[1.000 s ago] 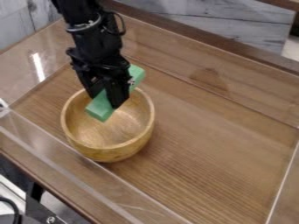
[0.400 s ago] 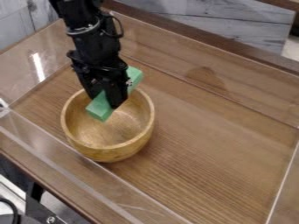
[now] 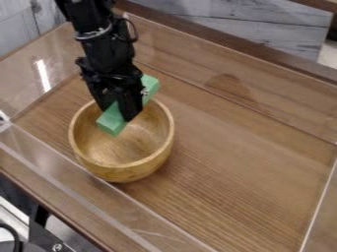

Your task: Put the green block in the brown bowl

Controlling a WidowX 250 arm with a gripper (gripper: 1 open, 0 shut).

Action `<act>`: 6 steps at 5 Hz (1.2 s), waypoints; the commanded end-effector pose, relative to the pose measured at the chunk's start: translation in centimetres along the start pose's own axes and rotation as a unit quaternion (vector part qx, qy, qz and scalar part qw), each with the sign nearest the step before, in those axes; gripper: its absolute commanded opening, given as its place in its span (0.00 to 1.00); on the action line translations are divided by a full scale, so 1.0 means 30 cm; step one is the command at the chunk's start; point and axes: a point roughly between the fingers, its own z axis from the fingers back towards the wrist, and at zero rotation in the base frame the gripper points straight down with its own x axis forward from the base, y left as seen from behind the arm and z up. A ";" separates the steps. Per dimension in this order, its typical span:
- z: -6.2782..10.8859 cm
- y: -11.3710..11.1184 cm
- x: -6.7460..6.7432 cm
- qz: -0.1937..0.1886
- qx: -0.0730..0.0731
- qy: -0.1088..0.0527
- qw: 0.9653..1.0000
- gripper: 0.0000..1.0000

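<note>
The black gripper (image 3: pixel 121 102) grips the light-green block (image 3: pixel 113 122), held tilted within the round brown bowl's (image 3: pixel 156 148) rim. No lettering reads anywhere; the fingers hide the block's middle, and the arm above is cut off.

— How's the light?
— Bright and fairly even across the brown wood-grain counter (image 3: pixel 243 143), with one hard white glare streak at about ten o'clock.
— Any shadow?
— Inside the round light-brown wooden bowl (image 3: pixel 122 162), the upper wall is a deeper amber, and the lower part is paler.
— And the matte black robot arm (image 3: pixel 99 34)?
— Mostly dark, with small pale glints; its finer parts run together.
— Sharpness?
— Soft and low in resolution all over; the counter's grain is smeared, though the bowl's rim reads clearly.
</note>
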 end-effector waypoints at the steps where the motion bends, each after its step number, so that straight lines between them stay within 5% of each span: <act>1: 0.048 0.031 0.045 0.002 0.012 -0.030 0.999 0.00; 6: 0.020 0.042 0.066 0.005 0.007 -0.021 1.000 0.00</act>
